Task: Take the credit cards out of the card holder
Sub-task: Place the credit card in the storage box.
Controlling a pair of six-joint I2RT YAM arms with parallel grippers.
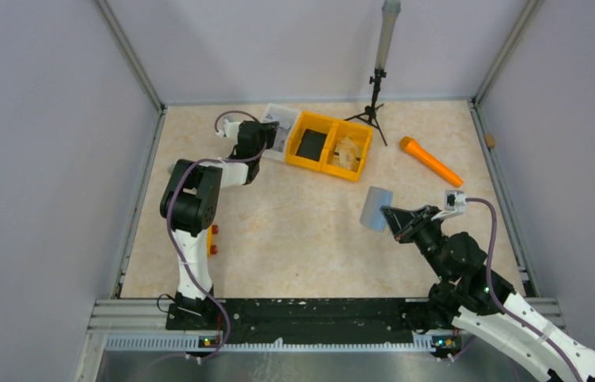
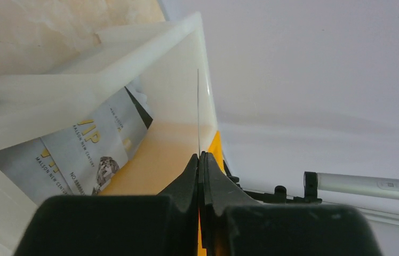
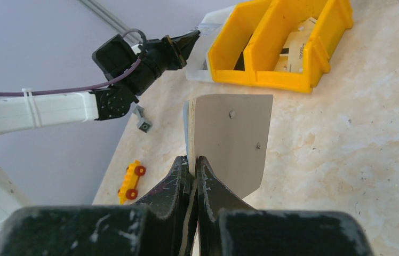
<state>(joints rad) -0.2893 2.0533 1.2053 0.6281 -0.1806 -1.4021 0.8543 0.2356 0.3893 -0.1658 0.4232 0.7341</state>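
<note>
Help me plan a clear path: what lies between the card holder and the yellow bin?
Nothing: the top view shows only bare table between the card holder and the yellow bin.

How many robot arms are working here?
2. The left arm, back left, holds a thin card at the white bin; the right arm, front right, holds the card holder.

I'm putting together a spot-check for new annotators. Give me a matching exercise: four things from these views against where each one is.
1. card holder
2. toy car
3. orange cylinder
4. printed cards

A. inside the white bin
B. on the table, near the right wall
C. clamped in the right gripper
D. on the table beside the left arm

Pairs: 1-C, 2-D, 3-B, 4-A
</note>
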